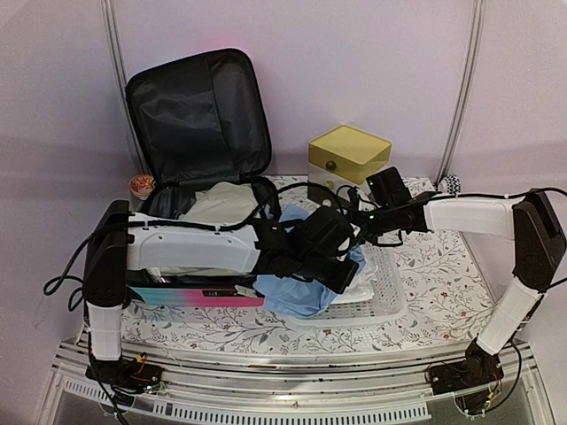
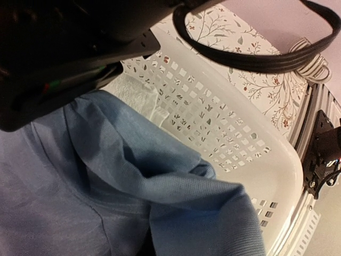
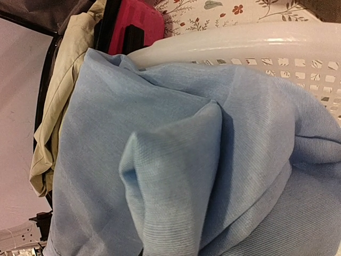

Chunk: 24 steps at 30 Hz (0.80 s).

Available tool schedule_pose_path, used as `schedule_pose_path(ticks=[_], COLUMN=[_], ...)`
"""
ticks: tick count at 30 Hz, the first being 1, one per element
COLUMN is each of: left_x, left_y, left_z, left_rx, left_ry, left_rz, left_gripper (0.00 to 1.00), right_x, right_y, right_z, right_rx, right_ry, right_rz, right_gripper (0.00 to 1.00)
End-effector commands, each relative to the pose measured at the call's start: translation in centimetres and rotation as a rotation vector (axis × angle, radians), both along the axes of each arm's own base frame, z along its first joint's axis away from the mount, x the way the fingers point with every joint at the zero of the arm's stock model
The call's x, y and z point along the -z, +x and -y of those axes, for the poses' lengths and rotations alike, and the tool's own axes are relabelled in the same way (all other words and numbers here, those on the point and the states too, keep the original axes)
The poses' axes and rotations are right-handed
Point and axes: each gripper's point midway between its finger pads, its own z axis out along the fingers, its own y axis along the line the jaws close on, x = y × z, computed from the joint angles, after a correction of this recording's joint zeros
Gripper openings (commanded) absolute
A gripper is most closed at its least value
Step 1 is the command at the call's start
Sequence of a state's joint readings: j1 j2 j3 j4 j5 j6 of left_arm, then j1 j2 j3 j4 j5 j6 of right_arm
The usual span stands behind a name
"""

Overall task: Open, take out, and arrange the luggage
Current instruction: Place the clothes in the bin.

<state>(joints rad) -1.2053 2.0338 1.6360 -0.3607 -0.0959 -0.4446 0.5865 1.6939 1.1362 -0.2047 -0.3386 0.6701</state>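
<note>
a: pale walls, a flower-print tablecloth (image 1: 443,266). where's the luggage (image 1: 199,115)?

b: left of centre, open. its lid stands up at the far side with the black lining facing us, and the gradient shell's front edge faces the arm bases. a cream garment (image 1: 221,204) lies inside.

a: and the grippers?

b: both are off its right side. the left gripper (image 1: 337,266) reaches across the open shell and hangs over the blue garment (image 1: 297,297), which drapes between the luggage's right edge and the white basket (image 1: 385,301). the right gripper (image 1: 350,217) comes in from the right, just beyond it.

a: jaws spread or pinched?

b: can't tell for either. the left wrist view shows only dark blur above blue cloth, and the right wrist view is all cloth, with no fingers.

a: which arm is closer to the luggage?

b: the left, i'd judge. the shell lies leftward of its jaws, so going back for the cream garment means pulling back left.
</note>
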Motion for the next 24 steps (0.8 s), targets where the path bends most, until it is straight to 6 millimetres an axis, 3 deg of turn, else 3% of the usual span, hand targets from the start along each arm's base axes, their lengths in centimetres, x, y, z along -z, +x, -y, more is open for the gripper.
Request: schedule_pose_path(ticks=[1, 14, 16, 24], left_x=[-1.6, -1.2, -1.2, -0.6], left_y=[-1.6, -1.1, -1.0, -1.1], left_z=[2.3, 4.5, 4.9, 6.0], left_rx=[0.039, 0.023, 0.015, -0.027], left_ry=[-0.070, -0.100, -0.110, -0.151], left_rz=[-0.009, -0.033, -0.044, -0.095], left_gripper=[0.00, 0.00, 0.00, 0.00], right_x=[-1.0, 0.7, -0.7, -1.1], right_y=[1.9, 2.7, 3.5, 4.0], right_z=[0.3, 1.6, 1.4, 1.7], right_rx=[0.007, -0.008, -0.005, -0.034], right_ry=[-0.042, -0.121, -0.113, -0.113], right_rz=[0.090, 0.096, 0.129, 0.152], right_gripper=[0.02, 0.02, 0.02, 0.02])
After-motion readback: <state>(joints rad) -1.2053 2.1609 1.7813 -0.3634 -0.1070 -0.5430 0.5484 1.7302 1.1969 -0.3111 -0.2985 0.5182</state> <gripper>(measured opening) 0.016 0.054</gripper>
